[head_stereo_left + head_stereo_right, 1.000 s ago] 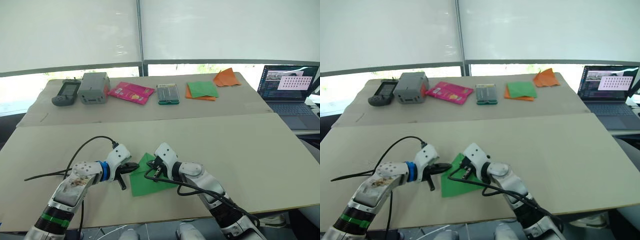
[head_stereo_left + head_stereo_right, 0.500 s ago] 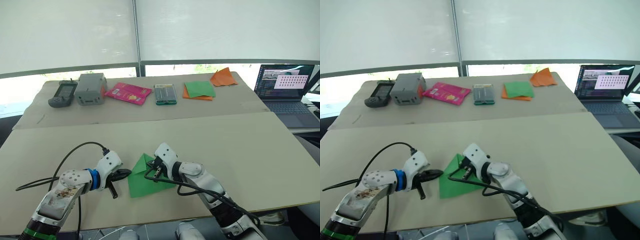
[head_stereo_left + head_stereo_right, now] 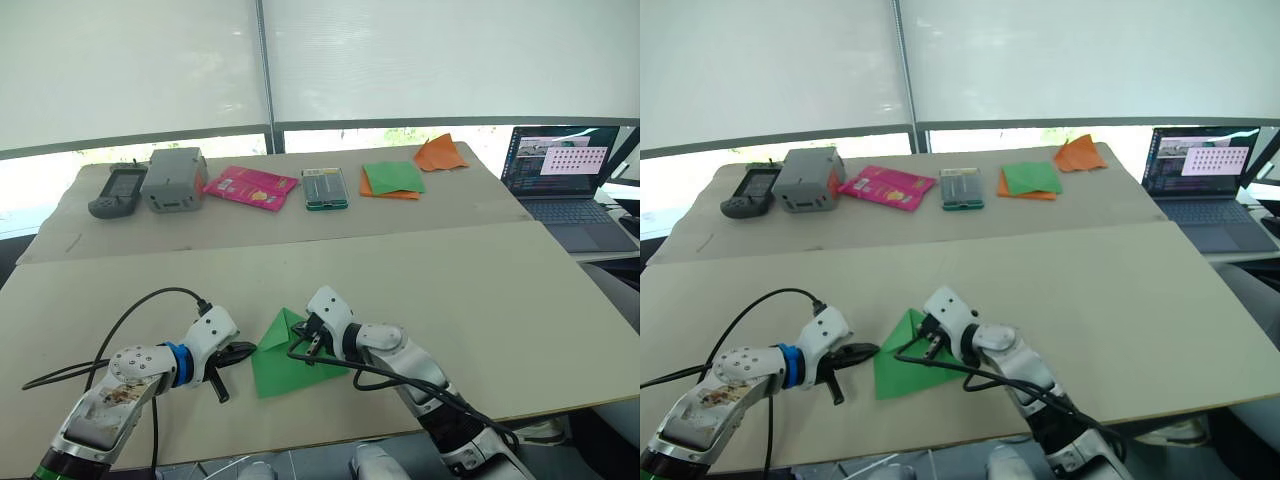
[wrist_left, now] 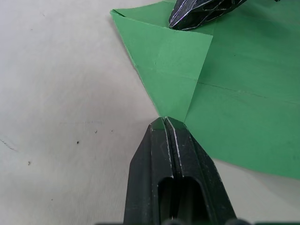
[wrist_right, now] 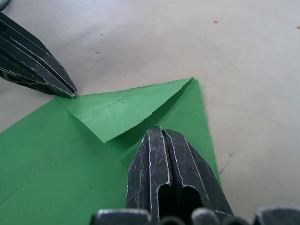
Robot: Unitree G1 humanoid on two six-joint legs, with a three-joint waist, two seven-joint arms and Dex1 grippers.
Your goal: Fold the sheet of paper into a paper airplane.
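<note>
The sheet of paper has one corner flap creased; most folds look undone. Left gripper touches its edge, right gripper presses it, fingers closed on both.

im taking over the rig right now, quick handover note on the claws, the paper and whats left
Left claw: shut, tip at the left edge of the sheet of paper, holding nothing.
Right claw: shut, tip pressing on the sheet beside the folded flap.
Sheet lies flat on the near table, between the two claws.
Done: one corner is folded over to a point, with crease lines across the sheet.
Left: the other folds; it is no paper airplane yet.
</note>
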